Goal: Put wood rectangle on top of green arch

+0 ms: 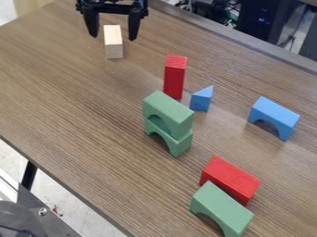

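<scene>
My gripper (112, 36) is at the top left of the camera view, open, with its two fingers apart on either side of the far part of the wood rectangle (113, 42). That pale block stands on the brown table, and I cannot tell whether the fingers touch it. Near the middle, one green arch (167, 111) is stacked on another green arch (180, 145). A third green arch (221, 209) stands near the bottom right, against a red block.
An upright red block (175, 76) and a blue triangle (201, 99) stand just behind the stacked arches. A blue arch (275, 116) is at the right. The other red block (230, 179) lies at the lower right. The table's edge (68, 185) runs along the lower left.
</scene>
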Controlling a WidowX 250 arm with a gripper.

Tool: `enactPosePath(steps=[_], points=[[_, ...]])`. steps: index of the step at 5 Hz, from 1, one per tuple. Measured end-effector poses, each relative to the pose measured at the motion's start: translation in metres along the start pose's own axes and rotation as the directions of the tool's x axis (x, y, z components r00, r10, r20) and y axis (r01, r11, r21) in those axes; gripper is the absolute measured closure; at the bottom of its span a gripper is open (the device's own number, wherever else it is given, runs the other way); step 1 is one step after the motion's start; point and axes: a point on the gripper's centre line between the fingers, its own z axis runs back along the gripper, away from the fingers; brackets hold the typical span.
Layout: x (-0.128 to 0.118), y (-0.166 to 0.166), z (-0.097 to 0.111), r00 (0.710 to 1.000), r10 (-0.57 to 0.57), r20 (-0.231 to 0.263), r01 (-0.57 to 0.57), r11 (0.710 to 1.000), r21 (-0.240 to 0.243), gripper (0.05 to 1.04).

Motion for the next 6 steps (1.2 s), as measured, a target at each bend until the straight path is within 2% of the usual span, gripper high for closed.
enactPosePath(steps=[3,6], points=[[0.029,0.0,-0.021,1.0,0.0,0.013,0.0,0.999,-0.054,0.085],[0.051,0.005,-0.036,1.0,0.011,0.001,-0.011,1.0,0.008,0.085]])
